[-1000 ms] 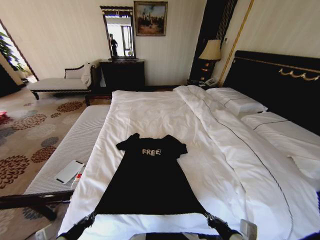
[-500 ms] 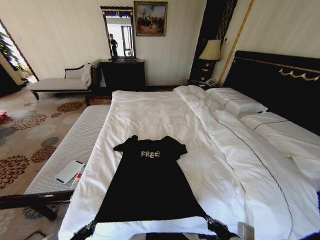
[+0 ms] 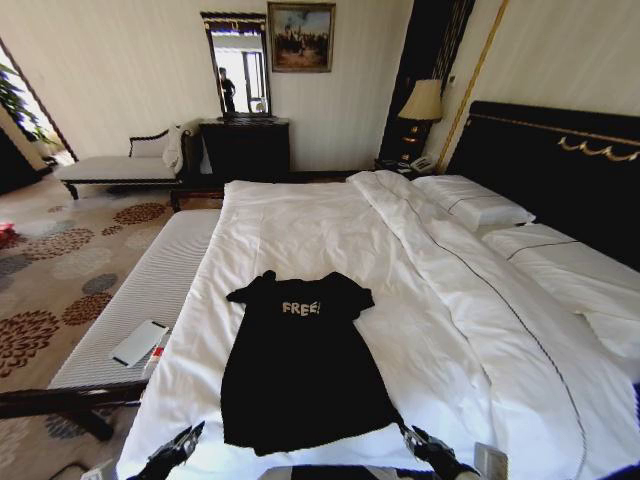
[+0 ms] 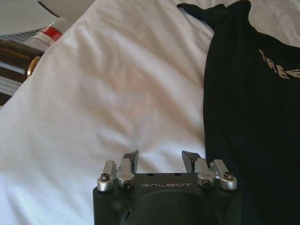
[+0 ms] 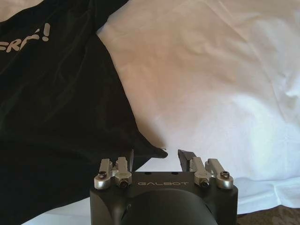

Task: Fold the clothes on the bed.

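The black T-shirt [image 3: 300, 370] lies flat, chest up, on the bed [image 3: 300, 225]; left end effector [image 4: 161, 159] and right end effector [image 5: 155, 156] gape empty beside its hem, which probably bunches, risking a crooked fold

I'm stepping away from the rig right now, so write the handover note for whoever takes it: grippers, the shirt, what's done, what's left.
Left gripper: open, holding nothing, over the white duvet beside the shirt's hem corner.
Right gripper: open, at the opposite hem corner, which lies by its fingers, not pinched.
Black short-sleeved T-shirt with white "FREE!" lettering: flat on the large white bed, print up, collar away from the robot, hem near the foot edge, slightly rumpled.
Done: shirt spread out.
Left: every fold.
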Motion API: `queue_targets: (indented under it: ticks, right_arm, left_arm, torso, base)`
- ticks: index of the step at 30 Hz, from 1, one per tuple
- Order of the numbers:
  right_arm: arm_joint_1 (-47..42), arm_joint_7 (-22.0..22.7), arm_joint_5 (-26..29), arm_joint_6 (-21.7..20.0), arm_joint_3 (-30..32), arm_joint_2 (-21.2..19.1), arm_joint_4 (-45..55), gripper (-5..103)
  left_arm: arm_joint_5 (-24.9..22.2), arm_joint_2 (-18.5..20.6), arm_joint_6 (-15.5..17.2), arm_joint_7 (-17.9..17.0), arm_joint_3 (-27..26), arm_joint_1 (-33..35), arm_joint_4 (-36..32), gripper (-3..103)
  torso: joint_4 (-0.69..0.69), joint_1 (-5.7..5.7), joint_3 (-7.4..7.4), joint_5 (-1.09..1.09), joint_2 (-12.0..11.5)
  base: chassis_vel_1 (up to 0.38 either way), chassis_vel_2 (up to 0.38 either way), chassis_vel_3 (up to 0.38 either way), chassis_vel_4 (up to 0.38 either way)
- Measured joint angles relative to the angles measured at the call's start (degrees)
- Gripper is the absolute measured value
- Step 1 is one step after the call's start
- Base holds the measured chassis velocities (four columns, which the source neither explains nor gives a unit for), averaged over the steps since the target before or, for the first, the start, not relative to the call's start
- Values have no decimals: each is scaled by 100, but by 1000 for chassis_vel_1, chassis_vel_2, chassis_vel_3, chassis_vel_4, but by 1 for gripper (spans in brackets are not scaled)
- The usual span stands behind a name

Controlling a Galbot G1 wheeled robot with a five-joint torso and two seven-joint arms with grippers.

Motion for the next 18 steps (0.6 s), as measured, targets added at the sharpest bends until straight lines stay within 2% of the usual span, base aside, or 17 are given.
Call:
queue_targets:
  ticks: [1,2,3,4,5,7,8,9,10,11,13,18]
  right_arm:
    - [3,0,0,5,17,-5,15,58]
    - [14,0,12,10,52,-22,35,64]
    - [14,0,12,10,52,-22,35,64]
    - [34,0,54,20,106,-58,65,70]
    - [51,0,112,24,147,-86,90,70]
    - [130,0,350,33,294,-166,175,80]
    - [159,0,420,36,338,-187,198,85]
    - [208,-1,510,39,398,-218,227,85]
    - [208,-1,510,39,398,-218,227,85]
    - [351,-2,696,40,503,-306,263,95]
    - [666,31,926,47,573,-456,242,99]
    - [1391,44,1684,191,608,-855,7,100]
  left_arm:
    - [19,-3,-12,0,0,-2,0,60]
    - [37,-9,-28,-1,-2,-6,-8,60]
    - [37,-9,-28,-1,-2,-6,-8,60]
    - [43,-12,-41,-1,-18,-7,-31,66]
    - [43,-13,-52,1,-37,-6,-55,72]
    - [41,-12,-74,10,-95,-5,-108,82]
    - [41,-12,-80,15,-111,-6,-123,82]
    - [42,-12,-84,17,-127,-13,-136,88]
    - [42,-12,-84,17,-127,-13,-136,88]
    - [56,-11,-86,20,-150,-55,-143,92]
    - [88,-33,-87,15,-174,-158,-144,99]
    - [97,-110,-34,-24,-317,-376,-244,100]
  torso:
    - [0,0,0,0,0]
    - [0,0,0,0,0]
    - [0,0,0,0,0]
    - [0,0,0,0,0]
    - [0,0,0,0,0]
    - [0,0,0,0,0]
    - [0,0,0,0,0]
    - [0,0,0,0,0]
    - [0,0,0,0,0]
    - [0,0,0,0,0]
    - [-2,0,0,0,0]
    - [1,0,1,2,-1]
  base:
    - [0,0,0,0]
    - [0,0,0,0]
    - [0,0,0,0]
    - [0,0,0,0]
    - [0,0,0,0]
    - [0,0,0,0]
    - [0,0,0,0]
    - [0,0,0,0]
    - [0,0,0,0]
    - [0,0,0,0]
    - [0,0,0,0]
    - [0,0,0,0]
